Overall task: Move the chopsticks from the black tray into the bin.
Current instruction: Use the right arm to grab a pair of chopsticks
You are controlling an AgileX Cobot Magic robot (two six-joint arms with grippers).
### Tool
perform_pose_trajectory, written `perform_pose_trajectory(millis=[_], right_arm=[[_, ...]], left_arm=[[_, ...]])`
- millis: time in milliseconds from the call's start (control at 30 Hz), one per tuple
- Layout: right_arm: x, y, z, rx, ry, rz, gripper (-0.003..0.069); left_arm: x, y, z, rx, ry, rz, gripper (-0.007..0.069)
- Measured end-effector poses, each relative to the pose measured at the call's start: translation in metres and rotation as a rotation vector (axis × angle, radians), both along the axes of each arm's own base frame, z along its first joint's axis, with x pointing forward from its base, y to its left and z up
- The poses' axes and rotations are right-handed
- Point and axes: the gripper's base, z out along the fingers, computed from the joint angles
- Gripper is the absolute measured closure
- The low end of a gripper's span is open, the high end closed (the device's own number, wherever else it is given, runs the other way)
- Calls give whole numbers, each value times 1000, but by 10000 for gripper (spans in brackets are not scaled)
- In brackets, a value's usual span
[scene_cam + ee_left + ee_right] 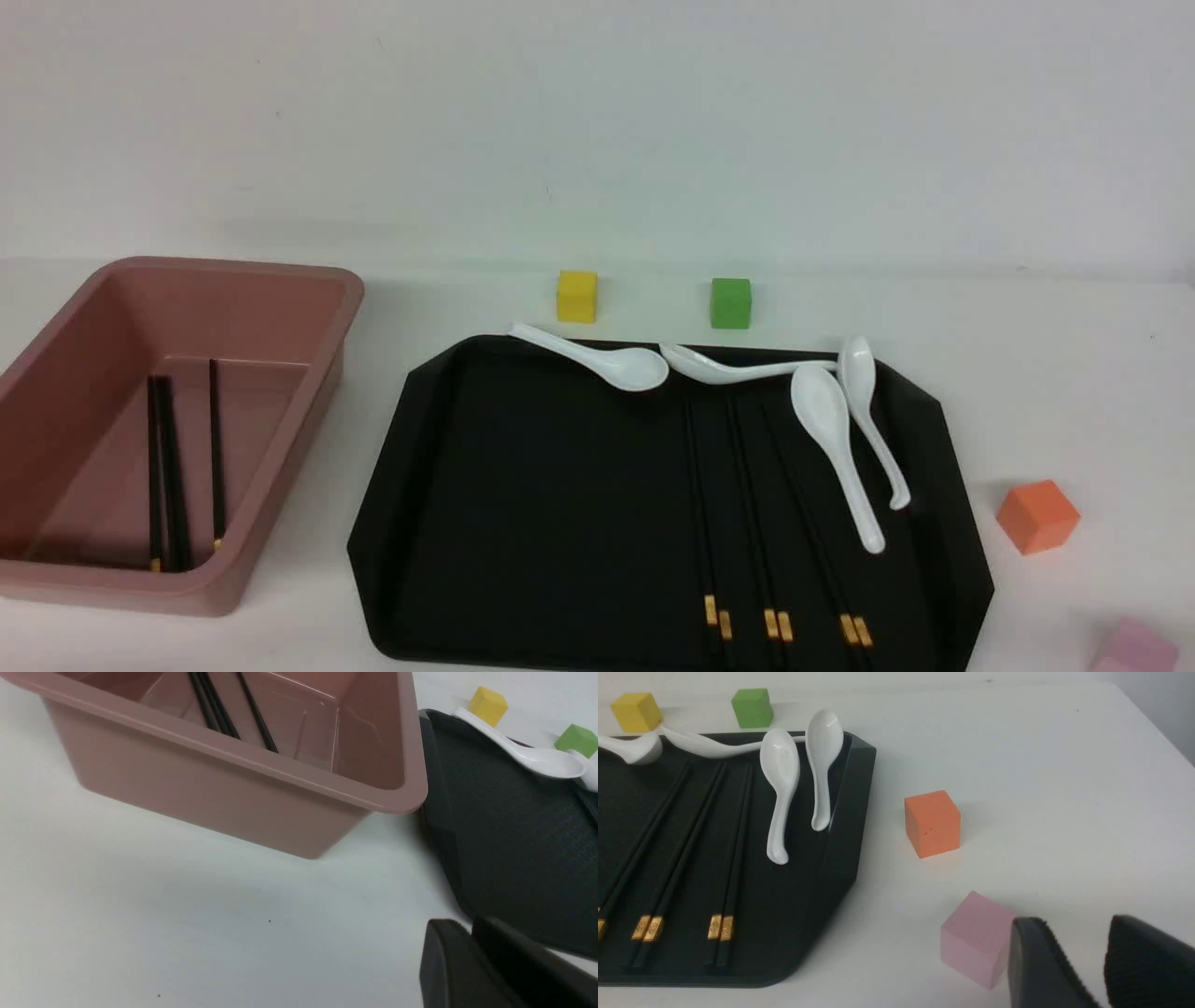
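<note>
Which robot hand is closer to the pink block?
The right one. The right gripper is above the table, short of the pink block. The left gripper is over by the bin, across the black tray.

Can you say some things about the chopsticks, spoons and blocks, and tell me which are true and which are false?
1. Four white spoons rest on the black tray. True.
2. Some chopsticks lie in the pink bin. True.
3. No chopsticks are left on the tray. False: three pairs lie there, beside the spoons.
4. The orange block sits on the tray. False: it stands on the table, to the right of the tray.
5. The yellow block and the green block stand behind the tray. True.
</note>
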Motion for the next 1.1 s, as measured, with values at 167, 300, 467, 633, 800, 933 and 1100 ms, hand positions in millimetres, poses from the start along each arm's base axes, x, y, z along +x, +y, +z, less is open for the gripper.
perform_pose_trajectory(millis=[167,300,467,633,800,933,1100], right_arm=[[0,0,0,0,0,0,419],[0,0,0,0,0,0,419],[0,0,0,0,0,0,419],[0,0,0,0,0,0,419],[0,0,0,0,0,0,419],[0,0,0,0,0,0,419],[0,0,0,0,0,0,419]], left_arm=[[0,0,0,0,0,0,545],[0,0,0,0,0,0,539],[0,0,0,0,0,0,531],[0,0,0,0,0,0,528],[0,0,0,0,0,0,522],[0,0,0,0,0,0,519],[0,0,0,0,0,0,513]])
